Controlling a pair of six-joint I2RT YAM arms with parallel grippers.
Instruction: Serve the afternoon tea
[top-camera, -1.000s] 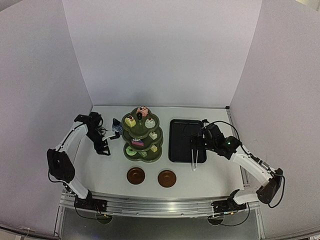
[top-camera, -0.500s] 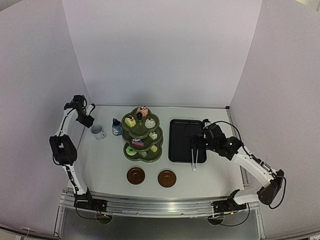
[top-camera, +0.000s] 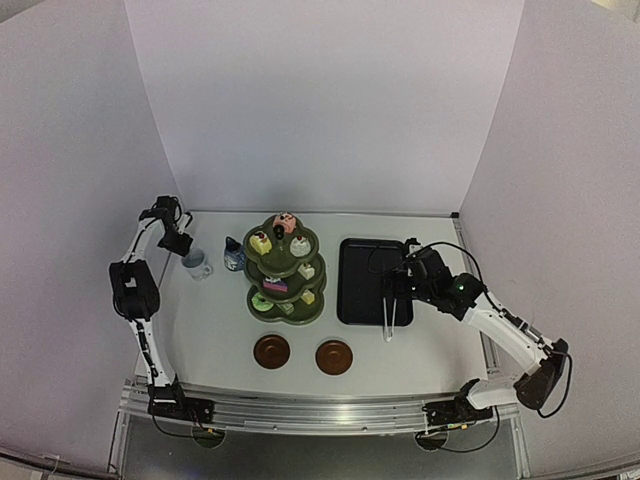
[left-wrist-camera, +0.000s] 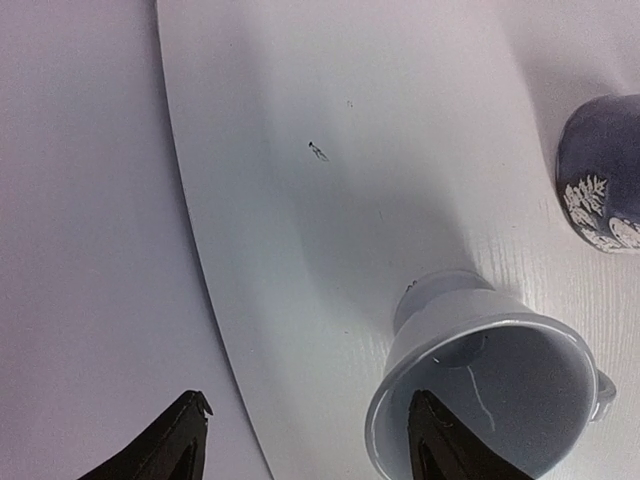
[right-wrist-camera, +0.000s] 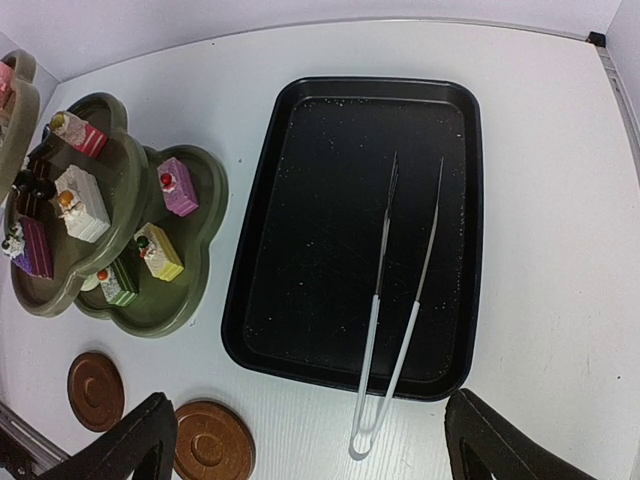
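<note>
Change: the left gripper (left-wrist-camera: 305, 435) is no longer down low between the dark green three-tier scalloped stand (top-camera: 285, 272) and the left edge of the white table (top-camera: 215, 330), where it was a second ago. The arm is now folded back at the far-left corner, and in the last half second it has edged in a little toward the white ceramic mug (top-camera: 196, 263).

The mug is uncovered now. It looks upright, just beside the small blue-and-white pot (top-camera: 234, 256), left of the stand.

Task meaning: likely lining up a mug grab. The two brown round coasters (top-camera: 272, 350) at the near edge are bare, so mug and pot are not served. The tiny colourful cakes (right-wrist-camera: 178, 188) sit on the tiers.

Left gripper: fingers spread, nothing held. In the wrist view the mug sits low right, mouth toward the camera. The right fingertip overlaps its rim, and I can't tell whether they touch. The left fingertip hangs well apart over the table edge. The mug is not between them.

Right gripper (right-wrist-camera: 320, 440): spread wide, empty, hovering over the near end of the black rectangular tray (right-wrist-camera: 270, 250), where the metal tongs (right-wrist-camera: 400, 330) lie.
</note>
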